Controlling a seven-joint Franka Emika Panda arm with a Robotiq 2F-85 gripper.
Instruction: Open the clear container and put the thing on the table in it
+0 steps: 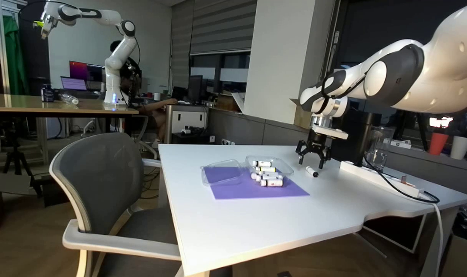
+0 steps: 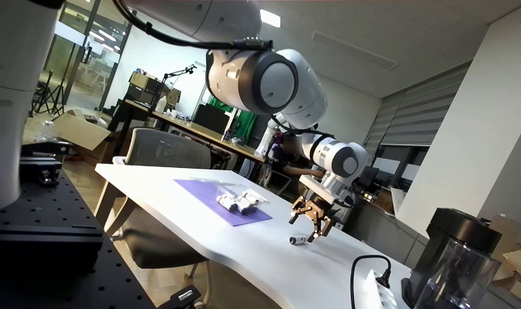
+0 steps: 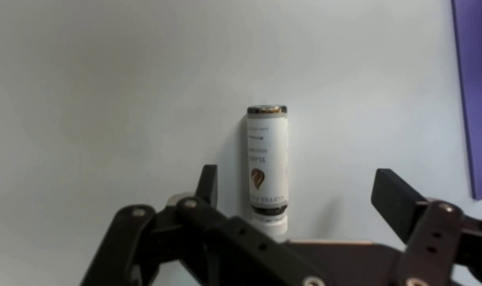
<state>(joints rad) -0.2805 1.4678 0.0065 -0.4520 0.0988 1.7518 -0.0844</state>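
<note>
The clear container stands open on the purple mat and holds several small white bottles. Its clear lid part lies spread to one side; whether they are joined cannot be told. In another exterior view the container shows only faintly. A small white bottle with a dark end lies on its side on the white table, away from the mat. My gripper is open above this bottle. In the wrist view the bottle lies between the fingers, nearer the left one, untouched.
The purple mat lies under the container. A white power strip with a black cable runs along the table near the gripper. A black appliance with a clear jar stands by it. A grey chair stands at the table's side.
</note>
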